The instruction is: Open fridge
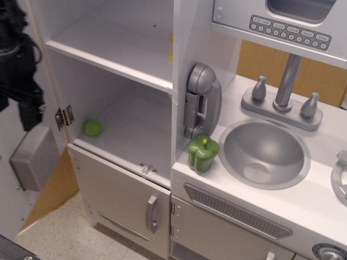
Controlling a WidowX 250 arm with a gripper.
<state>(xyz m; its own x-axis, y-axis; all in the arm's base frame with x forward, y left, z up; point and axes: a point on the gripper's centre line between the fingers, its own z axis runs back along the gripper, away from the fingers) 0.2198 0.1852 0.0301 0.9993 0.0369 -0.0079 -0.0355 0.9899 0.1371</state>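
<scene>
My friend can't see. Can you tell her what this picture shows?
A white toy fridge stands wide open, with a small green ball on its lower shelf. The black gripper is at the far left by the swung-out door.

A tan wooden wall [282, 67] runs behind the white toy-kitchen bench [303, 203], a speckled pale floor [59, 238] spreads below its left edge, and soft even light falls on the grey sink [264, 153] and microwave panel [282, 21].
</scene>
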